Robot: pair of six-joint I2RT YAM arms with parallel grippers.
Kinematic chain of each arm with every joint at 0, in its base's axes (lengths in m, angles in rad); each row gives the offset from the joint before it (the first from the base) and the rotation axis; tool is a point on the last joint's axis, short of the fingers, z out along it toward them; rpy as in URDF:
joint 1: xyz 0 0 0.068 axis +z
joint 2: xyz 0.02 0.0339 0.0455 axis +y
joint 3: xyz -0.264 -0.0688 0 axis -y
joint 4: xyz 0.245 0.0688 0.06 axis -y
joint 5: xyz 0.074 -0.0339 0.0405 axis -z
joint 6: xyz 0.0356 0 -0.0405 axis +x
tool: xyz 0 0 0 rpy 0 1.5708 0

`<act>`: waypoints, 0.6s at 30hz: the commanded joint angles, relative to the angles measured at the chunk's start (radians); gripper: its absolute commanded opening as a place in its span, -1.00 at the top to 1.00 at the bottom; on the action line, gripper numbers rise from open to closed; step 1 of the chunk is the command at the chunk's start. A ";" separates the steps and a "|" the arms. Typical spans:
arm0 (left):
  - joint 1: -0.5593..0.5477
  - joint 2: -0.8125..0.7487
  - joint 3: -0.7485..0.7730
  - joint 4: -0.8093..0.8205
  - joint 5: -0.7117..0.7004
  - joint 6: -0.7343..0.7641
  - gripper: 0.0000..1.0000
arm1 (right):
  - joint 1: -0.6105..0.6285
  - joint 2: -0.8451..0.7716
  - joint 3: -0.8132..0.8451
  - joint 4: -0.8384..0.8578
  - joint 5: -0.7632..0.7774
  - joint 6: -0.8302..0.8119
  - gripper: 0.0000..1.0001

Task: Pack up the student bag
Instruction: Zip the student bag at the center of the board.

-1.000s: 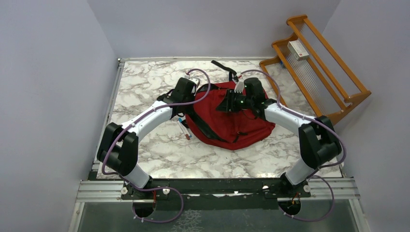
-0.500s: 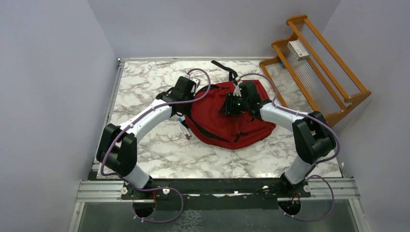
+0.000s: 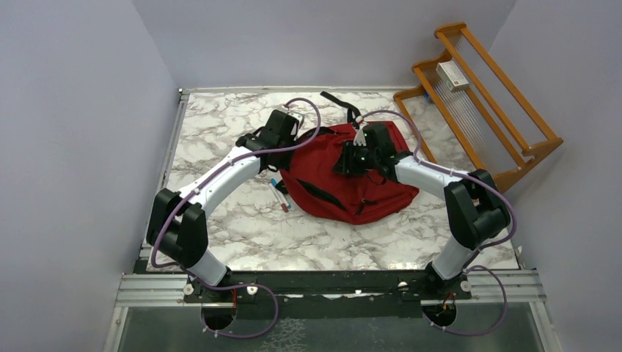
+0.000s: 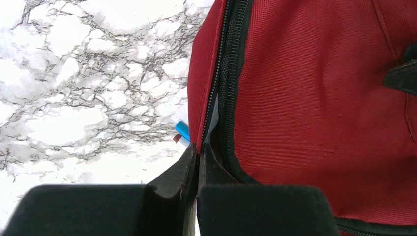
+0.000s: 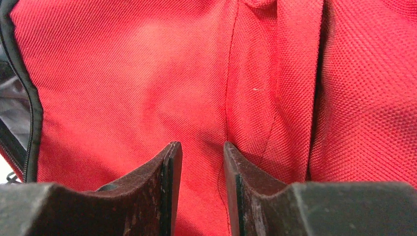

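Nearest, lower centre of the top view: marble-patterned desk (image 3: 242, 235), both arms reaching up-frame across it.

Pens (image 3: 279, 194) lie on the desk just beside the lower left edge of the bag. One blue cap (image 4: 182, 130) shows at that edge in the left wrist view.

The student bag (image 3: 345, 187) lies flat on the desk, centre of the top view, slightly right.

Left end effector (image 4: 196, 150): closed, fingertips together on the bag's red edge beside the black zip, at the bag's upper left side.

Right end effector (image 5: 200, 150): over the bag's upper middle. Fingers stand partly apart against red fabric, a fold running into the gap. Whether the fabric is pinched cannot be told.

A black strap (image 3: 341, 105) trails up-frame from the bag.

Farthest, upper right: wooden rack (image 3: 477, 103) with a small box (image 3: 452, 75) on it.
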State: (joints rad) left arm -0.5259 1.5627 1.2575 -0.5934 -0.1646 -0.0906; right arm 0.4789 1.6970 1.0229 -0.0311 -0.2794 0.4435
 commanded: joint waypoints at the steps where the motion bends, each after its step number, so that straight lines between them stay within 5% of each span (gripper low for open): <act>1: 0.004 0.005 0.042 -0.033 0.010 0.001 1.00 | -0.006 -0.033 -0.010 0.015 -0.109 -0.103 0.16; 5: 0.003 0.016 0.055 -0.028 0.051 -0.004 1.00 | 0.002 -0.054 -0.005 0.022 -0.277 -0.122 0.17; 10: 0.003 0.012 0.040 -0.011 0.133 -0.010 1.00 | 0.013 -0.112 -0.022 -0.033 -0.312 -0.156 0.16; 18: -0.008 0.000 -0.039 -0.009 0.212 -0.046 0.66 | 0.018 -0.233 -0.120 -0.111 -0.307 -0.162 0.16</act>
State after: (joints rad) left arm -0.5243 1.5784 1.2617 -0.6052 -0.0204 -0.1101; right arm 0.4900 1.5253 0.9577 -0.0765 -0.5617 0.2958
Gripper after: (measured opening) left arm 0.147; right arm 0.418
